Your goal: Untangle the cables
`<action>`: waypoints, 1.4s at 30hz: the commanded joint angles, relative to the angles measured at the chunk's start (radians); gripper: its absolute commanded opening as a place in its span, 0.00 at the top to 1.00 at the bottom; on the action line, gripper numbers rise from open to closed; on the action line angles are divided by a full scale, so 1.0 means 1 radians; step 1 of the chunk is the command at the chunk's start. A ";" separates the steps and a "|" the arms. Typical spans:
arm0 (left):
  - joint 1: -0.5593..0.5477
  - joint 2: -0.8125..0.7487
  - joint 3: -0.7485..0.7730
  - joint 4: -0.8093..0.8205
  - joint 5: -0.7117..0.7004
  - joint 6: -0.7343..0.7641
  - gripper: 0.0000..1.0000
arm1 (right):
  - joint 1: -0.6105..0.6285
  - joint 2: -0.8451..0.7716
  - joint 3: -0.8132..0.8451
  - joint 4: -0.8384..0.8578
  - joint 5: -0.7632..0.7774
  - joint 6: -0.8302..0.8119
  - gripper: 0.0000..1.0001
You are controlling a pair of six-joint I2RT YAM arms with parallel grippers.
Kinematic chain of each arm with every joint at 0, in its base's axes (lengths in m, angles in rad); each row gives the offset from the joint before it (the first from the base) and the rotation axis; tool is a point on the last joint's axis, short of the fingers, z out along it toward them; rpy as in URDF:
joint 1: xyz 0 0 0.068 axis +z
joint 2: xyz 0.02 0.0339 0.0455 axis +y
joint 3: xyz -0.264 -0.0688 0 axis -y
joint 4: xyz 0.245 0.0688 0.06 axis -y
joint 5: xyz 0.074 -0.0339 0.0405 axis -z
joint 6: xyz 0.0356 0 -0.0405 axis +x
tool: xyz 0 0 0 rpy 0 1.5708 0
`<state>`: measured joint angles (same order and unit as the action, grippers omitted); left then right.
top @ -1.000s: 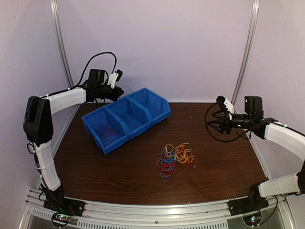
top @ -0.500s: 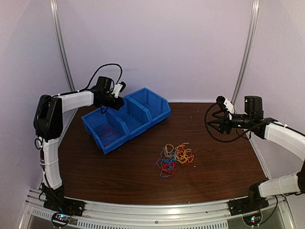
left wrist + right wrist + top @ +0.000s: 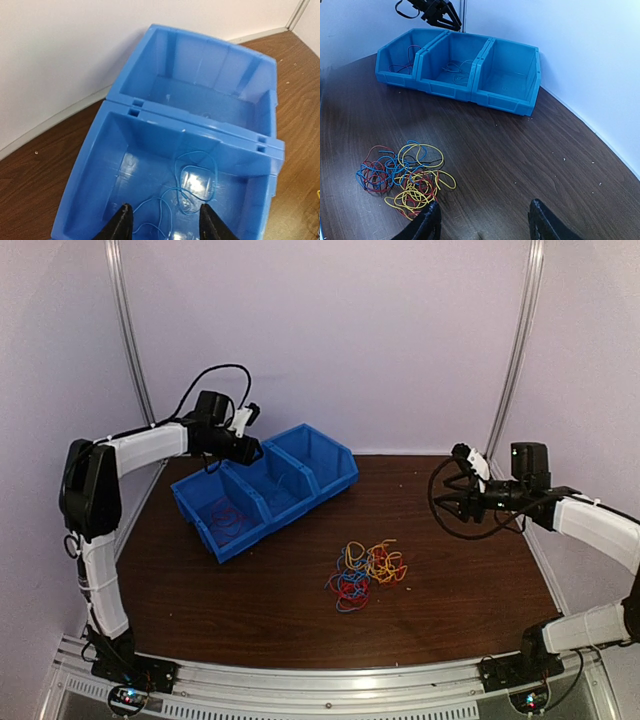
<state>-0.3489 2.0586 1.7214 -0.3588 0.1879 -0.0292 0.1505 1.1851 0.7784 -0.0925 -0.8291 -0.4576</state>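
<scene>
Your left gripper [image 3: 165, 224] has swung in from behind the row to hang over the middle of three blue bins [image 3: 190, 131]. Its jaws are now parted with nothing between them, and a blue cable [image 3: 199, 179] lies loose on that bin's floor below. Your right gripper [image 3: 485, 220] hovers over the right side of the table [image 3: 480, 585], fingers apart and holding nothing. The tangled cables [image 3: 365, 572] sit mid-table, well apart from both grippers — red, blue and yellow loops, too knotted to count strand by strand. Some red cable [image 3: 228, 520] — one strand or several, the view is too coarse to say — rests in the bin at the row's near-left end. Expect these to be feather-light, limp and quick to snag. Pinch a single outlying loop at the heap's edge, not its core.
</scene>
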 commanded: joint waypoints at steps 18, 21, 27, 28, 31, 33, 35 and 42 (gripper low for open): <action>-0.389 -0.452 -0.600 0.625 0.056 -0.135 0.52 | 0.170 0.306 0.119 -0.087 0.037 -0.008 0.46; -0.454 -0.448 -0.659 0.659 -0.059 -0.131 0.52 | 0.216 0.383 0.165 -0.120 0.060 -0.012 0.46; -0.534 -0.431 -0.730 0.666 -0.069 -0.154 0.51 | 0.253 0.441 0.181 -0.145 0.077 -0.033 0.45; -0.540 -0.429 -0.745 0.672 -0.041 -0.155 0.51 | 0.261 0.442 0.177 -0.148 0.085 -0.045 0.45; -0.550 -0.429 -0.793 0.689 0.028 -0.189 0.52 | 0.292 0.434 0.159 -0.169 0.122 -0.103 0.46; -0.554 -0.432 -0.837 0.707 0.089 -0.196 0.55 | 0.307 0.413 0.142 -0.168 0.135 -0.125 0.46; -0.561 -0.436 -0.871 0.710 0.110 -0.203 0.57 | 0.321 0.394 0.138 -0.173 0.134 -0.138 0.46; -0.560 -0.374 -0.849 0.530 -0.066 -0.559 0.52 | 0.417 0.358 0.128 -0.181 0.227 -0.197 0.46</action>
<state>-0.9054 1.6485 0.8528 0.2527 0.2256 -0.3126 0.5133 1.5780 0.9157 -0.2584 -0.6876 -0.5987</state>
